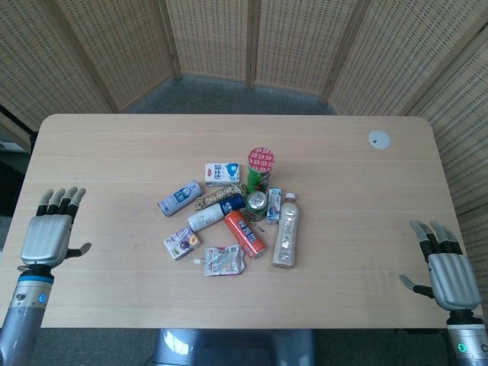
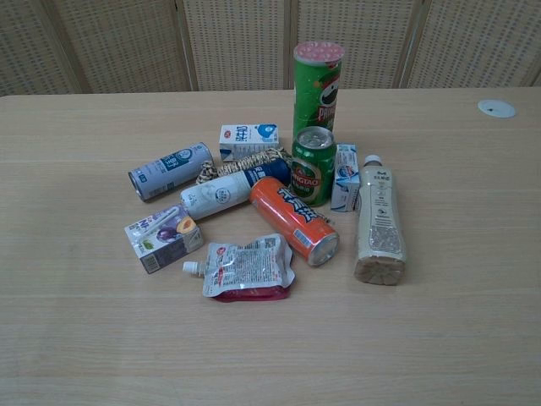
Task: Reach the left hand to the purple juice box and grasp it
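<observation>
**Reach barely begun**

The purple juice box (image 1: pixel 182 244) lay at the cluster's eight o'clock, beside the pouch (image 1: pixel 222 261). My left hand (image 1: pixel 49 236) hovered well apart at its nine o'clock, fingers spread, empty; my right hand (image 1: pixel 445 274) likewise released. Next I needed to travel toward three o'clock and close around it.

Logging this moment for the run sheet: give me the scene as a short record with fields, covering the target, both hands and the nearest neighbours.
target: purple juice box, lying on the table, untouched
left hand: open, over the table's left edge, apart from the box
right hand: open, at the right edge
neighbours: spouted pouch and white bottle, both close by
</observation>
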Controlling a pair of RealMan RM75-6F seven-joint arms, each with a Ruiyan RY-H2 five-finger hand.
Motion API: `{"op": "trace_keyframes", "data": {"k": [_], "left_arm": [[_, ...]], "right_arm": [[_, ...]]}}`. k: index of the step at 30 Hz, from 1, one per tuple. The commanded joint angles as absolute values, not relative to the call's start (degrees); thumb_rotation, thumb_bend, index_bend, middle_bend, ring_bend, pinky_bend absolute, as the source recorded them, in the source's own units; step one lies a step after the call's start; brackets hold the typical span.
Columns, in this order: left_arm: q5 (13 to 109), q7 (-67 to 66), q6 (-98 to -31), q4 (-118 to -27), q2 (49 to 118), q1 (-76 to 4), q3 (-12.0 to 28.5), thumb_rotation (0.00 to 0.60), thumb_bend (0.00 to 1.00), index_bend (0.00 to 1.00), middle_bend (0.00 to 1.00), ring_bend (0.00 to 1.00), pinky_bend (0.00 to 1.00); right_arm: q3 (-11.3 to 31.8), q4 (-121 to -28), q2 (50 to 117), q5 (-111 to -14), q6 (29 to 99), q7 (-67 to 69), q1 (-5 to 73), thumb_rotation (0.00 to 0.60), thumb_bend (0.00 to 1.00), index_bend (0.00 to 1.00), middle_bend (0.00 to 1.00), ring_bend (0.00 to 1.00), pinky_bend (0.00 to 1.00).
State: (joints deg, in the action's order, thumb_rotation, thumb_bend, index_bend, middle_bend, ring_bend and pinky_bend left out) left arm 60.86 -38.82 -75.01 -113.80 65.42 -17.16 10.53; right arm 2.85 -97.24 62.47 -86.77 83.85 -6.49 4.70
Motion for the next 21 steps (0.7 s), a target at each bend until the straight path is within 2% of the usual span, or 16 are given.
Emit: {"op": "trace_keyframes", "data": {"k": [1, 6, 12, 18, 21], "left_arm": [[50.32, -50.55, -74.61, -118.42, 68.62, -23.7, 13.06, 0.6, 0.0, 0.0, 0.0, 0.0, 0.0], [39.38, -57.24, -75.77, -117.18, 74.29, -29.99, 15.33, 0.6, 0.0, 0.0, 0.0, 0.0, 0.0], [32.64, -60.61, -77.21, -111.93, 80.71, -35.88, 16.74, 0.6, 0.0, 0.0, 0.0, 0.0, 0.0], [37.27, -59.06, -74.74, -108.76, 81.26, -38.58, 14.71, 0.6, 0.0, 0.0, 0.0, 0.0, 0.0], [41.81, -56.59, -68.56, -107.78, 77.58, -39.17, 11.86, 0.6, 0.0, 0.0, 0.0, 0.0, 0.0]], "right_arm": [[2.77, -97.36, 62.41, -86.94, 83.88, -6.39, 4.7, 0.581, 0.0, 0.0, 0.0, 0.0, 0.0], [2.54, -97.51, 62.41, -87.22, 83.64, -6.41, 4.79, 0.579, 0.0, 0.0, 0.0, 0.0, 0.0], [2.39, -97.58, 62.33, -87.29, 83.28, -5.73, 4.91, 0.582, 0.0, 0.0, 0.0, 0.0, 0.0], [2.54, -97.29, 62.14, -86.95, 83.18, -4.85, 4.94, 0.582, 0.0, 0.0, 0.0, 0.0, 0.0], [2.67, -97.17, 62.03, -86.79, 83.2, -4.47, 4.95, 0.581, 0.0, 0.0, 0.0, 0.0, 0.0]]}}
